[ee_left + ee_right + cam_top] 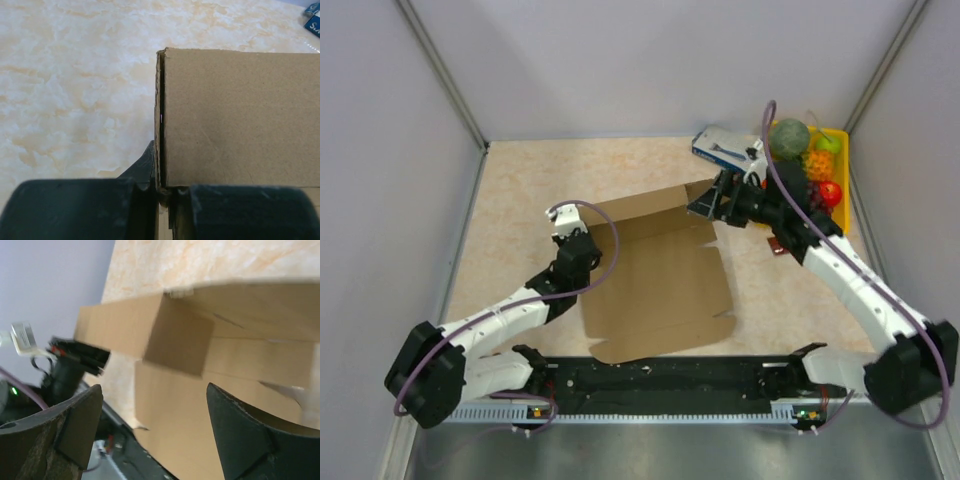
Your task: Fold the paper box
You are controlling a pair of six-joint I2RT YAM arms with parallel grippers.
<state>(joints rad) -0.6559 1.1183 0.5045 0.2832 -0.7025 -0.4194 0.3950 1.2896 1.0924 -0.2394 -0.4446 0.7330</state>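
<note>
Brown corrugated cardboard fills the left wrist view, where the left tool (162,189) is pinched narrow on the raised far wall of the paper box (660,290), one finger on each face of the wall near its end. The right tool (154,390) stands wide, gripping nothing; a short folded flap at the box's far right corner sits just ahead of the gap between its fingers, and whether either finger touches it cannot be told.

From above, the left arm lies low, running from its base at the near left up to the box's left side with the wrist bent inward. The right arm stretches diagonally from the near right, its wrist turned toward the box's far right corner.

The box sits in the middle of the desk (520,200), its large bottom panel flat, the far wall raised, the near flaps lying flat toward the arm bases. A blue-and-white carton (725,150) and a yellow fruit tray (840,140) lie just beyond the right tool
</note>
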